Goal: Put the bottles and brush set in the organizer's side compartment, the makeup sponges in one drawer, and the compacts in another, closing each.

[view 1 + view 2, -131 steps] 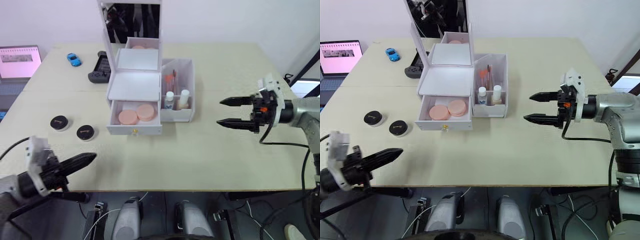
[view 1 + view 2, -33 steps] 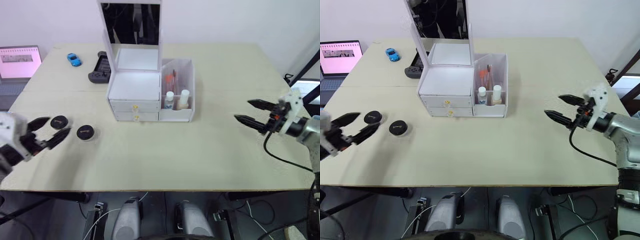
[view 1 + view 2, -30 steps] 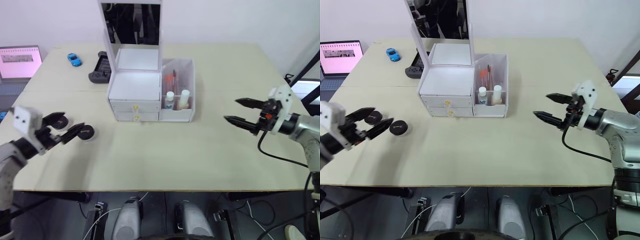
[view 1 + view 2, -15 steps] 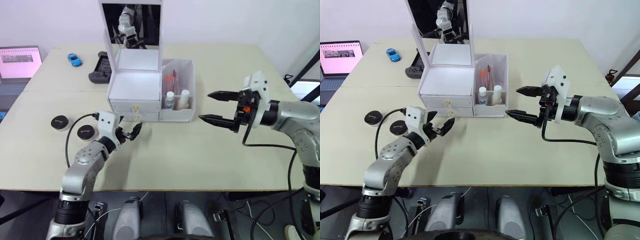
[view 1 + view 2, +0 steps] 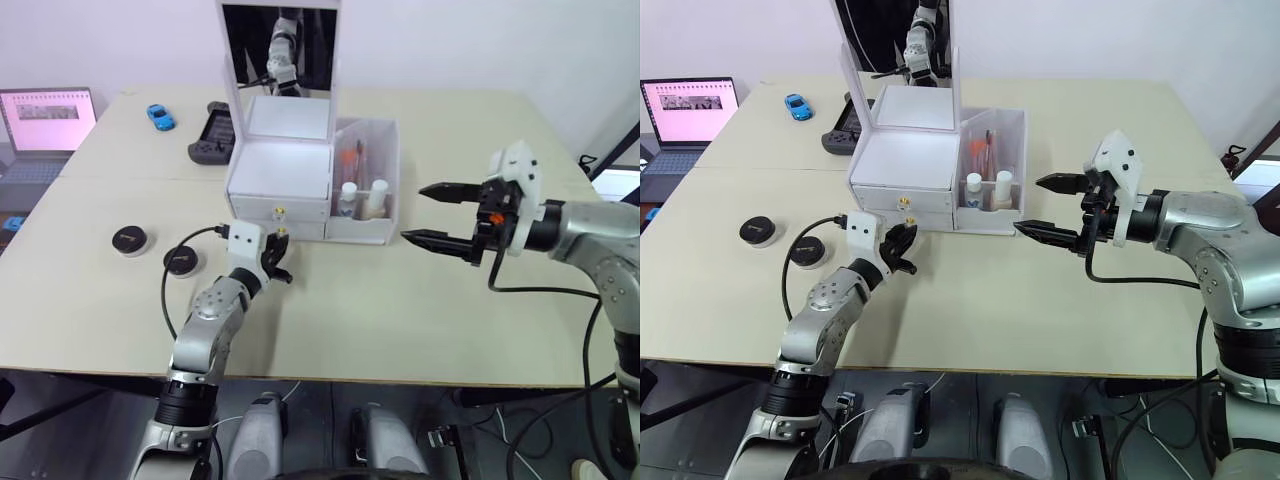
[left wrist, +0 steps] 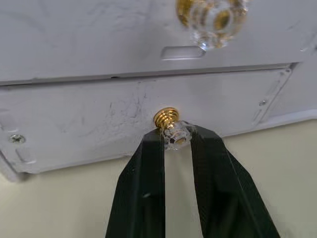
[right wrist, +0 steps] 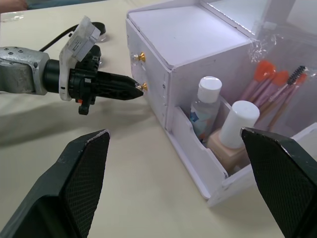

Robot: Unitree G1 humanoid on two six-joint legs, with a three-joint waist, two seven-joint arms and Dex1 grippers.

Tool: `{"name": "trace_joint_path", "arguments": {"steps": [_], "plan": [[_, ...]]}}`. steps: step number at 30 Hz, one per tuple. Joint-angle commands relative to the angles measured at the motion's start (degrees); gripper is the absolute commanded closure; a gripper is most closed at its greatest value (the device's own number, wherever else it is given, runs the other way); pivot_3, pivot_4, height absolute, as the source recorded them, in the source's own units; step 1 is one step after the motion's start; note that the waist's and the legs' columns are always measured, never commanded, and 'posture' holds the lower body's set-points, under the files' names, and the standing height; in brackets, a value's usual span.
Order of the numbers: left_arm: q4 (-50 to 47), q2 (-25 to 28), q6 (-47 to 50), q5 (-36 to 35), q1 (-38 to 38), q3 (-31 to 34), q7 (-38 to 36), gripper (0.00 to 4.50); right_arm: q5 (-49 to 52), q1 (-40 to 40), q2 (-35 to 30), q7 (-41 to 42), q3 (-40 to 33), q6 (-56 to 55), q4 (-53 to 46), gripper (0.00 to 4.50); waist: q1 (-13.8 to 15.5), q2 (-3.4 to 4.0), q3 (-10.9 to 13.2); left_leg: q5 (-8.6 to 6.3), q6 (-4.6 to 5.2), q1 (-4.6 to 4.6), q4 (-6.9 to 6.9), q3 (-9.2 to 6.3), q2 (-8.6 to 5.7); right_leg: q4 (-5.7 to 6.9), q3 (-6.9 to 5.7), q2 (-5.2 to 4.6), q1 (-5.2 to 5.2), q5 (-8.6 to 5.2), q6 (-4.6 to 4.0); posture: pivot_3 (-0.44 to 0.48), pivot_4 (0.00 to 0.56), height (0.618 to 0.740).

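The white organizer [image 5: 280,172] stands mid-table with both drawers closed. Its side compartment [image 5: 368,225] holds two bottles [image 7: 205,106] and the brush set [image 7: 277,87]. My left gripper [image 6: 177,141] is shut on the lower drawer's gold and crystal knob [image 6: 171,130], right at the drawer front. Two black round compacts [image 5: 130,239] [image 5: 181,261] lie on the table to the left of that arm. My right gripper [image 5: 412,212] hovers open and empty just right of the side compartment. The makeup sponges are out of view.
The organizer's mirror lid [image 5: 280,50] stands upright at its back. A black game controller [image 5: 212,130], a blue toy car [image 5: 159,116] and a laptop [image 5: 48,110] sit at the far left. Bare tabletop lies in front of the organizer.
The drawer that stood open with sponges earlier is now closed. My left gripper has reached the lower drawer's knob and shut on it. The camera has shifted; the right gripper has moved a little.
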Motion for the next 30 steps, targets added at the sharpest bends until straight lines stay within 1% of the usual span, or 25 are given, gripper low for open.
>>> {"name": "trace_joint_path", "arguments": {"steps": [1, 3, 6, 12, 14, 15, 20, 23, 28, 30], "plan": [[-2.21, -0.28, -2.59, 0.51, -0.6, 0.11, -0.14, 4.28, -0.04, -1.42, -1.0, 0.44, -0.94, -0.94, -0.99, 0.0, 0.0, 0.0, 0.0, 0.0, 0.0, 0.0, 0.0, 0.0, 0.0, 0.0, 0.0, 0.0, 0.0, 0.0, 0.0, 0.0, 0.15, 0.74], [-2.95, -0.35, -2.32, 0.31, 0.06, 0.02, -0.42, 4.28, -0.37, -1.32, -0.99, 0.77, -0.46, -1.31, -0.93, 0.0, 0.0, 0.0, 0.0, 0.0, 0.0, 0.0, 0.01, 0.01, 0.0, -0.01, 0.0, 0.0, 0.0, 0.0, 0.0, 0.0, 0.15, 0.74], [-6.57, 0.77, -0.72, 0.07, 3.0, -0.03, -0.97, 4.28, -0.82, -0.88, -0.61, 0.97, 0.23, -1.57, -0.97, 0.0, -0.19, 0.0, 0.0, -0.01, 0.02, -0.01, -0.01, 0.01, 0.0, -0.03, 0.0, 0.0, 0.0, 0.0, 0.0, 0.0, 0.15, 0.74], [-16.67, 2.84, 3.39, -2.04, 11.93, -0.71, -3.1, 4.28, -0.38, 1.12, 0.96, -0.36, 0.38, -0.78, -1.76, 0.0, -0.46, 0.01, 0.0, -0.12, 0.2, 0.01, -0.01, 0.01, 0.02, -0.02, 0.02, 0.01, -0.01, -0.01, -0.01, 0.0, 0.15, 0.74], [-20.42, 4.29, 4.31, -3.36, 15.03, -0.97, -4.82, 4.28, -0.1, 1.87, 1.43, -0.86, 0.31, -0.56, -2.41, 0.0, -0.45, 0.01, 0.0, -0.12, 0.2, 0.01, 0.0, 0.01, 0.02, -0.03, 0.02, 0.0, 0.0, -0.02, -0.04, 0.0, 0.15, 0.74], [-22.4, 4.99, 4.85, -4.21, 16.74, -0.56, -5.47, 4.28, 0.07, 2.11, 1.64, -1.07, 0.28, -0.36, -2.68, 0.0, -0.45, 0.02, 0.0, -0.12, 0.2, 0.01, 0.0, 0.01, 0.02, -0.03, 0.02, -0.01, 0.0, -0.09, -0.17, 0.0, 0.15, 0.74], [-30.38, 8.94, 8.26, -9.16, 23.65, 2.44, -8.14, 4.28, 0.29, 2.47, 2.44, -1.96, 0.59, 0.45, -3.52, 0.0, -0.49, 0.03, 0.01, -0.13, 0.2, 0.01, -0.01, 0.01, 0.02, -0.06, 0.03, -0.03, -0.02, -0.14, -0.25, 0.0, 0.15, 0.74], [-32.33, 9.82, 9.83, -10.76, 25.77, 3.1, -8.02, 4.28, 0.45, 2.15, 2.95, -2.54, 1.02, 0.91, -3.66, 0.0, -0.27, 0.03, 0.01, -0.14, 0.2, 0.0, -0.01, 0.03, 0.02, -0.1, 0.03, -0.05, -0.02, -0.19, -0.34, 0.0, 0.15, 0.74], [-32.0, 9.84, 11.4, -12.43, 26.69, 3.64, -7.39, 4.28, 0.42, 1.12, 3.62, -2.61, 1.47, 1.29, -3.12, 0.0, -0.05, 0.03, 0.01, -0.14, 0.21, -0.01, -0.01, 0.05, 0.02, -0.15, 0.04, -0.06, -0.02, -0.19, -0.35, 0.0, 0.15, 0.74], [-32.27, 9.58, 11.71, -14.16, 26.85, 4.25, -7.8, 3.25, 0.37, 0.67, 3.64, -2.02, 1.56, 1.0, -2.49, 0.0, -0.07, 0.03, 0.01, -0.15, 0.21, -0.01, -0.01, 0.05, 0.02, -0.15, 0.05, -0.06, -0.03, -0.19, -0.35, 0.0, 0.15, 0.74]]}}
